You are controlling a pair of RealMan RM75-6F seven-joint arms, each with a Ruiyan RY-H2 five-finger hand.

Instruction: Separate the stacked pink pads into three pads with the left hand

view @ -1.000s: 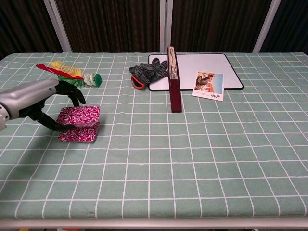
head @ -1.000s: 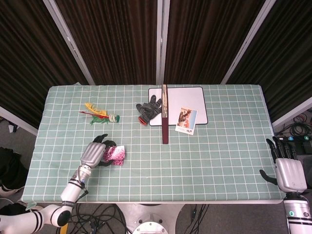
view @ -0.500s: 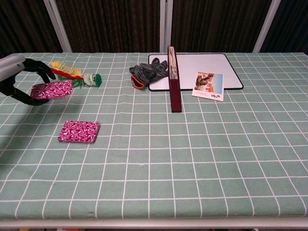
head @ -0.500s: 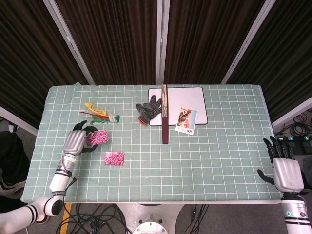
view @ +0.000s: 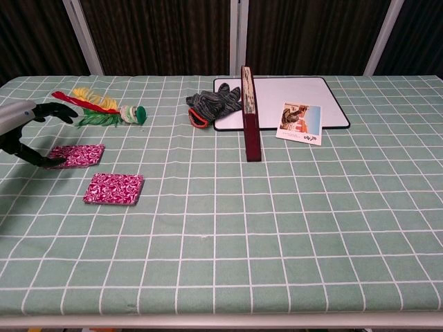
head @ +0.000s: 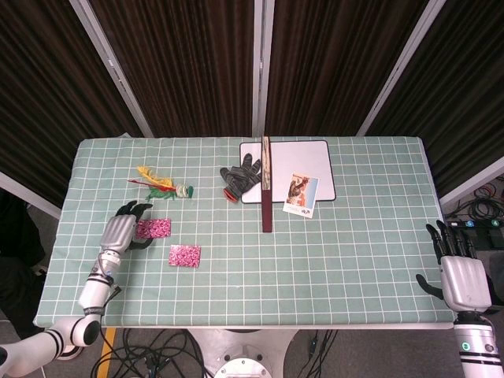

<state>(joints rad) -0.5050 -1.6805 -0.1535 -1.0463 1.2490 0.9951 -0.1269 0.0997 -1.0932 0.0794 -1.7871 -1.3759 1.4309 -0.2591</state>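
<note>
Pad (head: 153,228) is down now — half a sec ago the left hand (head: 120,231) had it lifted off the cloth, now it lies flat near the table's left edge, w/ the hand's lower finger touching its left end in the chest view and the upper fingers spread apart above it. It's no longer gripped, just touched. Second pad (head: 184,255) hasn't budged: flat on the table (head: 354,260), just toward the front edge and a bit right of the first, the two apart. Can't tell if either is more than one layer.

Right hand (head: 462,276) sits off the table's front right corner, fingers spread, holding nothing; head view only.

Toward the back edge: feather toy (head: 161,185) behind the pads, glove (head: 240,176) touching the whiteboard's (head: 303,157) left edge, book (head: 267,185) upright on its edge across the board, photo (head: 301,194) overlapping the board's front edge.
</note>
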